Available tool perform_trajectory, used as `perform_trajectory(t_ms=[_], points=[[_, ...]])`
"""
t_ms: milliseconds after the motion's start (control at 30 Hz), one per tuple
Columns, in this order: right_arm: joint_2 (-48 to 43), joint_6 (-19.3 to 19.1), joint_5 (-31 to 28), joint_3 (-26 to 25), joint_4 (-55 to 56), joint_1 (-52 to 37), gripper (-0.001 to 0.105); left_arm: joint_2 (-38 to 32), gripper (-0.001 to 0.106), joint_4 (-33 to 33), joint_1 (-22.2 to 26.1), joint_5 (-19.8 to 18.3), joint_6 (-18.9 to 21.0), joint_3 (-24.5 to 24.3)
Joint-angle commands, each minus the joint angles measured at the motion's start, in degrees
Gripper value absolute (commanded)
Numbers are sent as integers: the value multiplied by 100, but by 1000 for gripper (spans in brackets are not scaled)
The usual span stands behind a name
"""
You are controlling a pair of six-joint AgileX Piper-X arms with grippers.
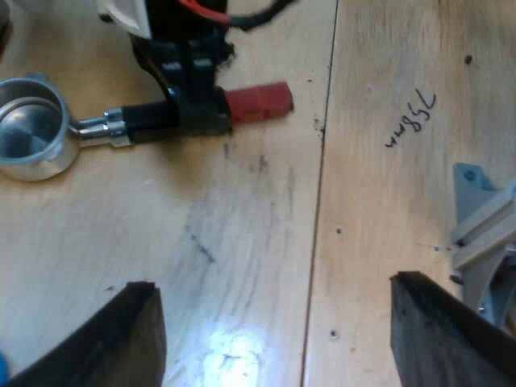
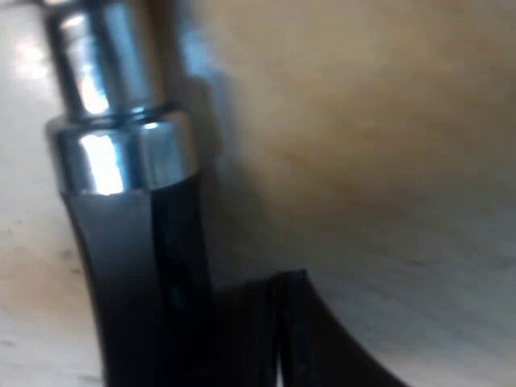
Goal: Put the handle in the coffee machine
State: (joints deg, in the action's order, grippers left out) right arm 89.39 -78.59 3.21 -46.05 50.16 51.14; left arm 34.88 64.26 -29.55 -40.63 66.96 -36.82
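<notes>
The metal holder (image 1: 32, 129) lies flat on the wooden table, its round basket empty and facing up. Its dark handle (image 1: 149, 119) ends in a red tip (image 1: 260, 101). My right gripper (image 1: 197, 101) comes down over the dark handle, just short of the red tip. In the right wrist view the chrome neck (image 2: 113, 153) and dark handle (image 2: 133, 282) sit hard against a black finger (image 2: 322, 339), so my right gripper (image 2: 234, 322) is shut beside the handle. My left gripper (image 1: 272, 282) hovers open over bare wood, well away from the holder.
A seam (image 1: 318, 185) runs across the wooden table (image 1: 242, 242), with handwriting (image 1: 411, 121) beyond it. A grey plastic part (image 1: 484, 234) stands close to one of my left fingers (image 1: 435, 330).
</notes>
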Motion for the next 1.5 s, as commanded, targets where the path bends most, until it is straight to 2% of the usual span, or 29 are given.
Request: perform_trajectory(t_ms=[33,267,400,633,933,1233,1500], points=[[7,108,227,-1,-259,224,0,10,62,11,151,-38,10,-4],[7,542,371,-1,-780,608,0,10,62,23,289,-38,10,-4],[7,745,441,-1,-1017,700,0,10,62,52,289,102,23,-4],[397,1345,701,-85,-1881,840,0,10,62,164,362,147,23,-4],[844,1457,704,-615,-2529,855,0,10,62,164,547,173,23,-4],[916,1588,631,-667,-3010,855,0,10,62,164,553,172,23,-4],[685,1581,613,-667,-2244,855,0,10,62,164,770,172,11,-4]])
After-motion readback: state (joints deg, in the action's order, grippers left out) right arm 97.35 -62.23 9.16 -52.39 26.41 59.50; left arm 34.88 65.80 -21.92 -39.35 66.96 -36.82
